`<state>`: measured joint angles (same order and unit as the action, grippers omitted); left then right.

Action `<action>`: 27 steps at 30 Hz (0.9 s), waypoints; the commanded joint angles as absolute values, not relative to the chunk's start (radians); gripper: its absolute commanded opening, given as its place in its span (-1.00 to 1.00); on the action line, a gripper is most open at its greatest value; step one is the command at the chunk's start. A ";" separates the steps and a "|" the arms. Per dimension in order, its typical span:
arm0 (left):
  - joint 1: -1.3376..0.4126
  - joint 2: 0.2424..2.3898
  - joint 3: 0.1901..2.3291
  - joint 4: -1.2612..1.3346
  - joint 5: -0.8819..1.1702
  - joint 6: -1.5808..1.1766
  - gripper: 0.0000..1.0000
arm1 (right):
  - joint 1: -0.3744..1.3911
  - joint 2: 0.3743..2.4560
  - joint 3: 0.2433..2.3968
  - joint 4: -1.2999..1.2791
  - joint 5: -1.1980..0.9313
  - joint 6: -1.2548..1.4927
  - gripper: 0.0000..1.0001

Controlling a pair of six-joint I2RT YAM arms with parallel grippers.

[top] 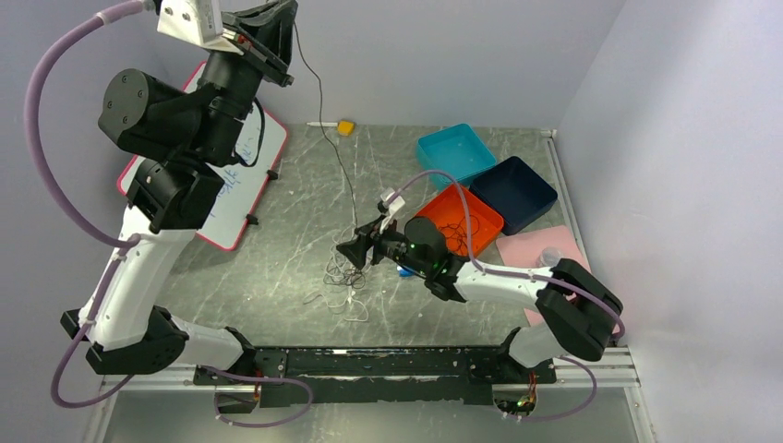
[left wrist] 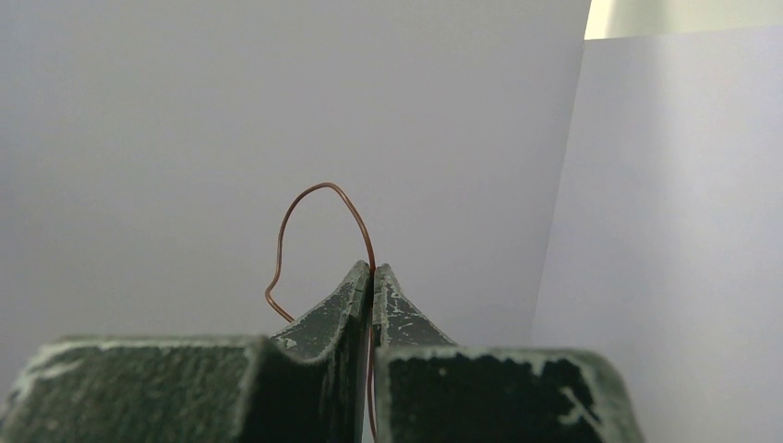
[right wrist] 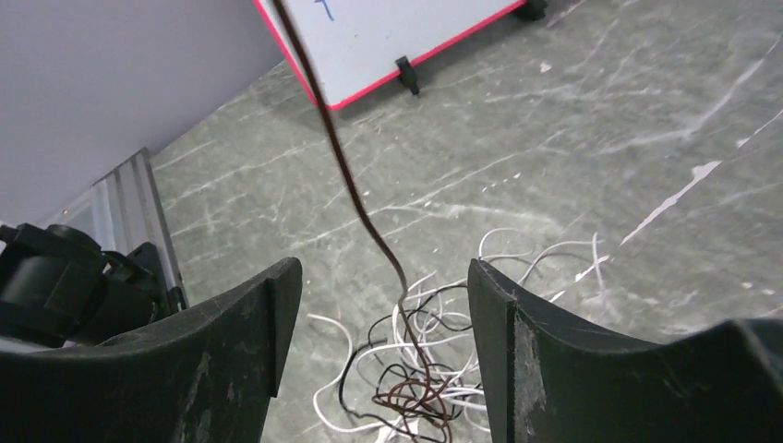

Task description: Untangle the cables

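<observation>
With the left tool (left wrist: 372, 272) clamped on the brown cable (right wrist: 343, 175) high up, the open right tool (right wrist: 383, 268) should close on that cable above the tangle.

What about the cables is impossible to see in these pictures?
- Top view: the tangle has crossings too small to follow; the right gripper covers its far edge.
- Right wrist view: the bottom edge cuts off the tangle.
- Left wrist view: the brown wire vanishes inside the shut left gripper; tangle out of frame.
</observation>
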<state>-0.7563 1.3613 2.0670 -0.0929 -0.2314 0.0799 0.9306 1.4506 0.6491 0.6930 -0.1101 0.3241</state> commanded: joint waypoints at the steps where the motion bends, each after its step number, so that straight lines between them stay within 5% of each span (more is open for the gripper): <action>1: -0.757 1.345 2.053 -0.059 -0.206 0.061 -0.86 | 0.932 1.427 0.692 0.577 -0.054 0.234 0.41; 12: -0.758 1.324 2.028 -0.069 -0.216 0.055 -0.86 | 0.919 1.530 0.767 0.643 -0.016 0.287 0.29; 22: -0.755 1.338 1.956 -0.092 -0.333 0.077 -0.86 | 0.914 1.500 0.736 0.675 -0.035 0.350 -0.91; 27: -0.706 1.413 1.884 -0.084 -0.321 0.045 -0.86 | 0.913 1.406 0.670 0.655 -0.049 0.378 -1.00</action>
<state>-0.7418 1.3418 1.9244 -0.0875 -0.3004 0.0639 0.9173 1.4845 0.7116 0.6392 -0.0372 0.3477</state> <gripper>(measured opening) 0.076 0.010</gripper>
